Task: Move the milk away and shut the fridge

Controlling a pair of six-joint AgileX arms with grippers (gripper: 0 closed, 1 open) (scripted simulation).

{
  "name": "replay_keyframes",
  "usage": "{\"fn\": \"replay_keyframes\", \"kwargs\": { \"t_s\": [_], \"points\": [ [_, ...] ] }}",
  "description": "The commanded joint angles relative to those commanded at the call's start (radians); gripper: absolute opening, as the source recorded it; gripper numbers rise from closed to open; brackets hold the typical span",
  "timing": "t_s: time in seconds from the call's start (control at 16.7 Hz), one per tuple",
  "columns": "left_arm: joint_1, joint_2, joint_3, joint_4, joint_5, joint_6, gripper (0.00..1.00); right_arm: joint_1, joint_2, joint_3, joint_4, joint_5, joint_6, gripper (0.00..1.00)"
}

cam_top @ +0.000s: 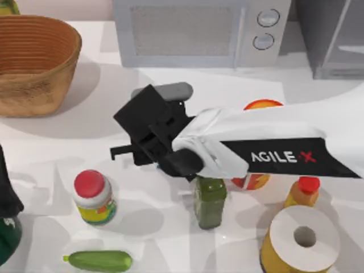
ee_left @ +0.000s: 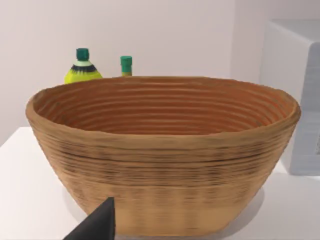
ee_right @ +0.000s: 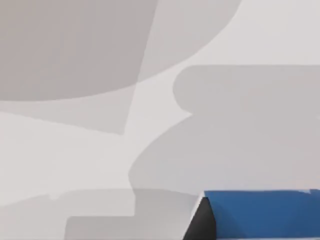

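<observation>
Above the table's middle, right hand [cam_top: 122, 152] around the milk [ee_right: 262, 212].

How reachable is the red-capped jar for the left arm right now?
Probably reachable. The left arm sits at the table's left edge, and the red-capped jar stands to its right with bare table between. The right gripper hangs farther back over the table's middle, not above the jar.
</observation>
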Motion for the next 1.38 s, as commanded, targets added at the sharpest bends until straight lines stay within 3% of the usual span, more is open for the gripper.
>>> {"fn": "replay_keyframes", "kwargs": {
  "t_s": [1.02,1.38],
  "points": [
    [0.000,0.000,0.000,0.000,0.000,0.000,1.00,0.001,-0.046,0.054,-0.100,-0.002,0.000,0.00],
    [0.000,0.000,0.000,0.000,0.000,0.000,1.00,-0.097,-0.188,-0.039,0.090,-0.115,-0.137,0.00]
  ]
}}
